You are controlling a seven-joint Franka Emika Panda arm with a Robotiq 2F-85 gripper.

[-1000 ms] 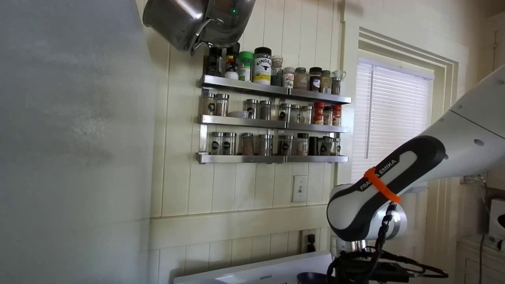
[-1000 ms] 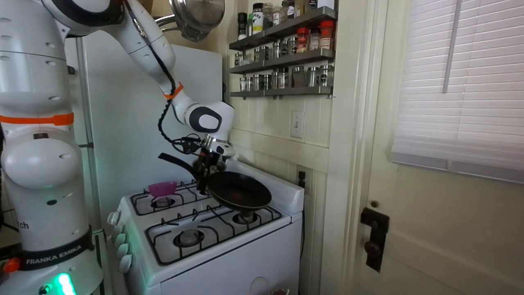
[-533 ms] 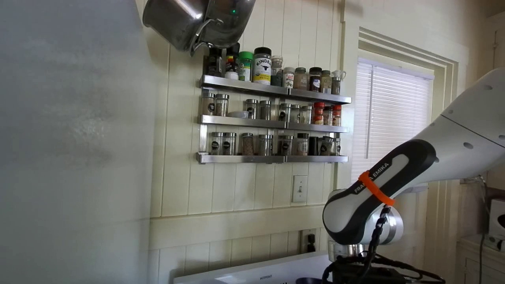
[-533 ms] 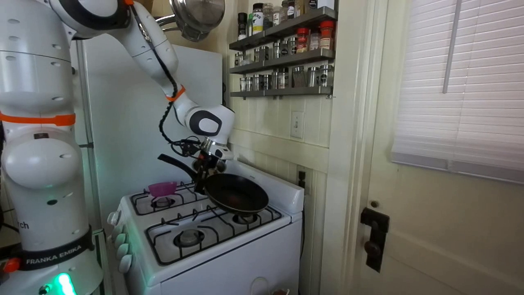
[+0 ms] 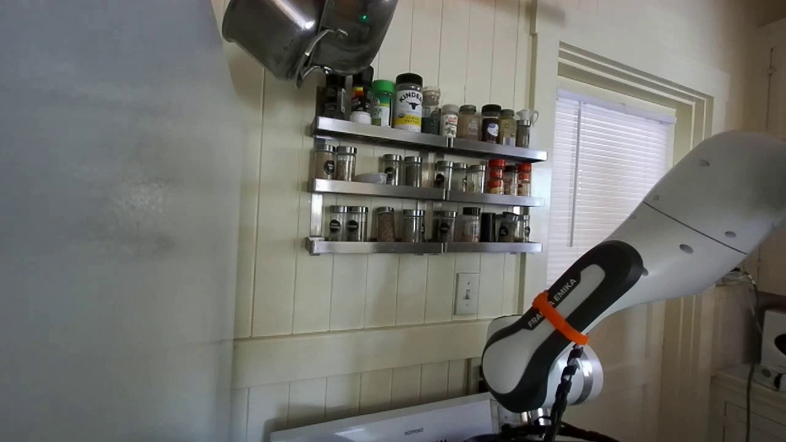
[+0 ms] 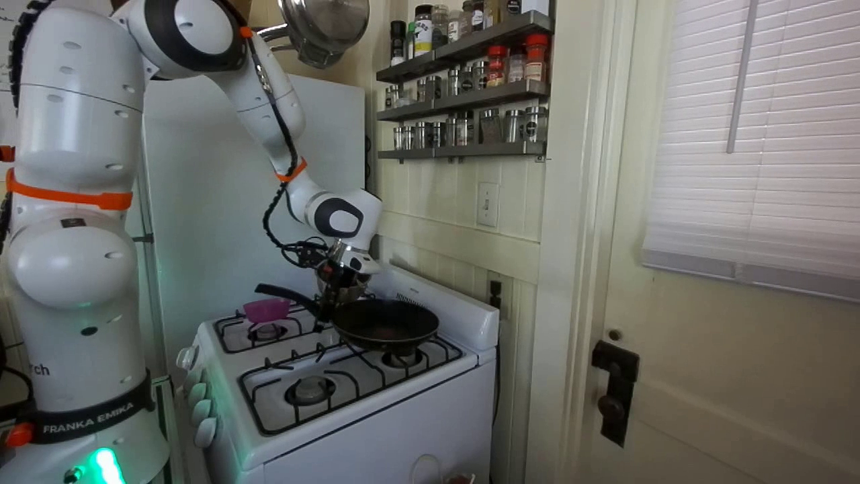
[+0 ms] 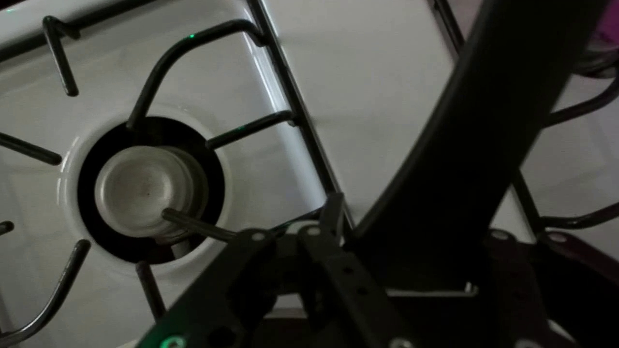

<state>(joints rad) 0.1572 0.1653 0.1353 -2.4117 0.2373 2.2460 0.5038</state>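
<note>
White stove (image 6: pixel 376 423) beneath me, the black pan (image 6: pixel 385 325) looks level above a back burner (image 6: pixel 402 361) of the stove, so lowering seems nearly done and letting go unfinished, my pincer (image 7: pixel 418 227) straddling the handle (image 7: pixel 512 96), though whether clamped or loose I cannot tell.

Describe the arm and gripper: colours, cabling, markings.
Arm: white, rounded, black-trimmed, with orange bands, FRANKA EMIKA lettering, a black cable along its outside, and a green light at the base. Gripper: black, jointed, with pale round pivots.
</note>
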